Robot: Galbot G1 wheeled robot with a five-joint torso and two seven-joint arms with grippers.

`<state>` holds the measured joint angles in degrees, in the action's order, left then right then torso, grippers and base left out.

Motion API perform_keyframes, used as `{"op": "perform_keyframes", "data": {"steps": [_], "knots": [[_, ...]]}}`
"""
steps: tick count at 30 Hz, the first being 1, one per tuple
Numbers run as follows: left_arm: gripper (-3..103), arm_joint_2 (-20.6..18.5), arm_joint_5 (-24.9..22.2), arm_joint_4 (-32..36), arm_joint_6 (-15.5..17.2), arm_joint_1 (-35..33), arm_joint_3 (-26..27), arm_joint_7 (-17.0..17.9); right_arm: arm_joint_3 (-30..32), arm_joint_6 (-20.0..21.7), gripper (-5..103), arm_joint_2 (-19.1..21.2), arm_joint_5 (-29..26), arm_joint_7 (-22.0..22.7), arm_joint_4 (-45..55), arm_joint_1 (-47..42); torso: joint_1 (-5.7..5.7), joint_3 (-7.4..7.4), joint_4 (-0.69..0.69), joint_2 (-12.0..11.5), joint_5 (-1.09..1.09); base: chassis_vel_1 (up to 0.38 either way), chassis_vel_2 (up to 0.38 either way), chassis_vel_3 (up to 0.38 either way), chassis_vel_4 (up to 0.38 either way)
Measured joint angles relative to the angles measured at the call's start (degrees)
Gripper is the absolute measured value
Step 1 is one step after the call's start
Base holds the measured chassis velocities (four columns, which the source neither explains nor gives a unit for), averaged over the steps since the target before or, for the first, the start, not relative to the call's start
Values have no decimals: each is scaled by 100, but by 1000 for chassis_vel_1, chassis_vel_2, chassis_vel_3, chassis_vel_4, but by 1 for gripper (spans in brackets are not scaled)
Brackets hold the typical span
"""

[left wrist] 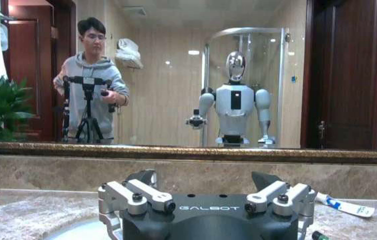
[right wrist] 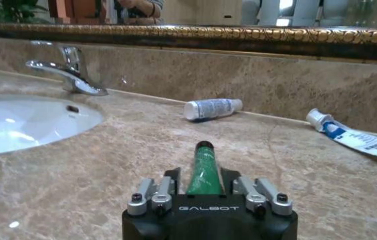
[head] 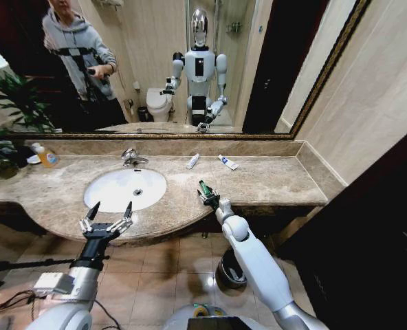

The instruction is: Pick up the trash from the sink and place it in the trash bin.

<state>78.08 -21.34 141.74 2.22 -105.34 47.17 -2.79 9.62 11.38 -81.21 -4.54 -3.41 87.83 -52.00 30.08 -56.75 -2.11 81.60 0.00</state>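
Right wrist view: right gripper point(right wrist: 205, 187) is closing around slim green plastic stick point(right wrist: 204, 170) near countertop's front edge.
Light, stiff, slippery; grip mid-length. Left gripper point(head: 107, 218) spread.

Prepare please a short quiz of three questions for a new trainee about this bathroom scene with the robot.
1. True or false: the right gripper is shut on the green stick.
2. How many white tubes lie on the counter near the mirror? A) one B) two C) four
3. Fill in: the left gripper hovers with its fingers ____ at the front edge of the sink.

Key: 1 false. 2 B: one tube and the flat tube beside it. 3 open.
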Motion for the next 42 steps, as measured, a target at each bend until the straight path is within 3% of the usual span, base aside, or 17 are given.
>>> {"op": "perform_keyframes", "data": {"steps": [3, 10, 17, 28, 34, 42], "knots": [[100, 0, 0, 0, 0, 0, 0, 0, 19, -17, 26, 20, 21, 0, 23, -21, 0, 0, 0, 0, 0, 0, 0, 0, 0], [100, 0, 0, 0, 0, 0, 0, 0, 29, -14, 7, 63, -16, -1, 146, -91, 0, 0, 0, 0, 0, 0, 0, 0, 0], [100, 0, 0, 0, 0, 0, 0, 0, 101, 19, 7, 171, -136, -1, 425, -233, 0, 0, -1, 0, 0, 0, 0, 0, 0], [100, 0, 0, 0, 0, 0, 0, 0, 813, -293, 7, 814, -29, -237, 1503, -1148, 0, 0, 0, 0, 0, 0, 0, 0, 0], [100, 0, 0, 0, 0, 0, 0, -1, 1363, -601, 7, 993, -42, -261, 2351, -2397, 0, 1, 0, 0, 1, 0, 0, 0, 0], [100, 0, 0, 0, 0, 0, 0, 0, 1841, -1006, 7, 829, 76, -260, 2670, -3604, -1, 1, 0, 0, 1, 0, 0, 0, 0]]}}
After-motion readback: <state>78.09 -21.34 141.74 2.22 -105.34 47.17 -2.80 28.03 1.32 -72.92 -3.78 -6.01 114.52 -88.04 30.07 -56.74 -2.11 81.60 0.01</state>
